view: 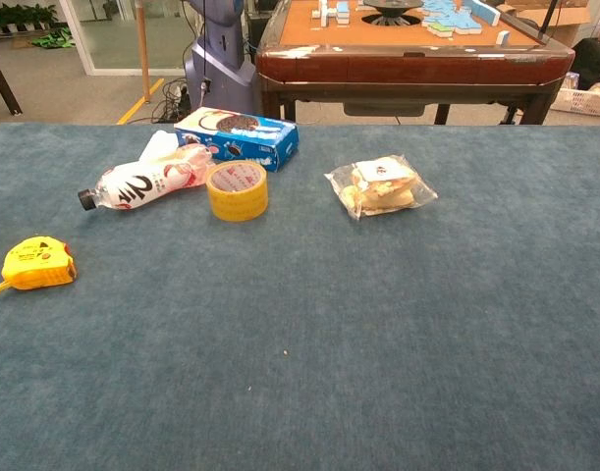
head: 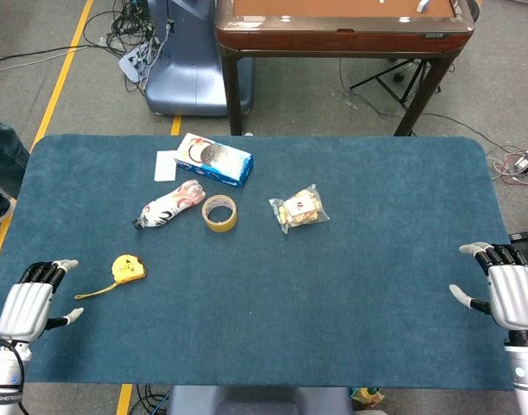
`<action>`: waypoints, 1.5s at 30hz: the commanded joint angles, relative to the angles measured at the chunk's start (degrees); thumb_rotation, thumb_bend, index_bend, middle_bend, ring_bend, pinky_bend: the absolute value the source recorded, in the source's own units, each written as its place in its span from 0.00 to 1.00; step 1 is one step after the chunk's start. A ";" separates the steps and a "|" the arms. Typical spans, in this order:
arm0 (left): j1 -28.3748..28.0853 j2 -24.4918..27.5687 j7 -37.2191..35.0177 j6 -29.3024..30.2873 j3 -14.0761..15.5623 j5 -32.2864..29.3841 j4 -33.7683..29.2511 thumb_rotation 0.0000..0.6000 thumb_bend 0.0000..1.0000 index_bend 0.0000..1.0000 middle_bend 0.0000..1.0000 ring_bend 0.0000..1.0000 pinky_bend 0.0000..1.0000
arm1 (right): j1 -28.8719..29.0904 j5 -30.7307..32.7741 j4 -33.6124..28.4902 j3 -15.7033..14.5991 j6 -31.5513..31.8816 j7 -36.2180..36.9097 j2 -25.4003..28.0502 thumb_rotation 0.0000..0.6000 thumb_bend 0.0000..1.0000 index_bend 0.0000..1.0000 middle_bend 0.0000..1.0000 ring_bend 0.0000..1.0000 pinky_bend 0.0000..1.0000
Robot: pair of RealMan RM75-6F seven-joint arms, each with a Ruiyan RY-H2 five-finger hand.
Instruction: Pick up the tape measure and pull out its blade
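The yellow tape measure (head: 127, 268) lies on the blue table near its left side, with a short length of yellow wrist strap trailing toward the front left. It shows again at the left edge of the chest view as the tape measure (view: 38, 264). My left hand (head: 28, 307) hovers at the table's front left, a little left of the strap's end, fingers apart and holding nothing. My right hand (head: 505, 292) sits at the far right edge, also empty with fingers apart. Neither hand appears in the chest view.
Behind the tape measure lie a plastic bottle (head: 168, 205), a roll of yellow tape (head: 219, 213), a blue biscuit box (head: 213, 159), a white card (head: 166, 165) and a bagged snack (head: 299, 208). A brown game table (head: 341, 26) stands beyond the far edge.
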 commanded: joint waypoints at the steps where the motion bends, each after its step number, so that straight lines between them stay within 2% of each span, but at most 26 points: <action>1: -0.04 -0.13 -0.14 -0.05 -0.03 -0.09 0.09 1.00 0.12 0.21 0.22 0.19 0.13 | 0.01 0.00 -0.11 0.09 0.12 -0.06 0.12 1.00 0.22 0.34 0.34 0.28 0.23; 7: -0.88 -0.77 -0.65 -1.54 -0.03 -0.27 0.61 1.00 0.12 0.21 0.22 0.19 0.13 | 0.10 -0.06 -0.43 0.35 0.27 0.01 0.78 1.00 0.22 0.34 0.33 0.28 0.23; 16: -4.90 -2.36 -1.13 -6.97 -1.91 -2.15 1.68 1.00 0.12 0.19 0.22 0.19 0.13 | 0.84 0.42 -1.77 1.91 0.68 -0.87 2.60 1.00 0.22 0.34 0.33 0.28 0.23; 21: -9.30 -4.46 2.42 -13.72 -3.65 -5.89 2.00 1.00 0.12 0.15 0.21 0.18 0.13 | 1.28 0.82 -2.00 2.08 0.05 -0.98 2.83 1.00 0.22 0.34 0.33 0.28 0.23; 27: -13.51 -7.29 8.71 -20.23 -5.08 -11.82 3.36 1.00 0.12 0.15 0.20 0.17 0.13 | 1.25 1.15 -1.62 1.91 -0.17 -0.68 2.78 1.00 0.22 0.34 0.33 0.28 0.23; 38: -17.61 -11.43 18.65 -24.29 -6.17 -21.77 6.64 1.00 0.12 0.17 0.20 0.17 0.13 | 0.63 1.40 -1.15 1.51 0.25 0.31 3.11 1.00 0.22 0.34 0.33 0.28 0.23; 45: -18.74 -12.29 21.39 -25.44 -6.19 -26.79 7.38 1.00 0.12 0.21 0.20 0.17 0.13 | 0.35 1.76 -1.02 1.31 0.23 0.48 3.09 1.00 0.22 0.34 0.33 0.28 0.23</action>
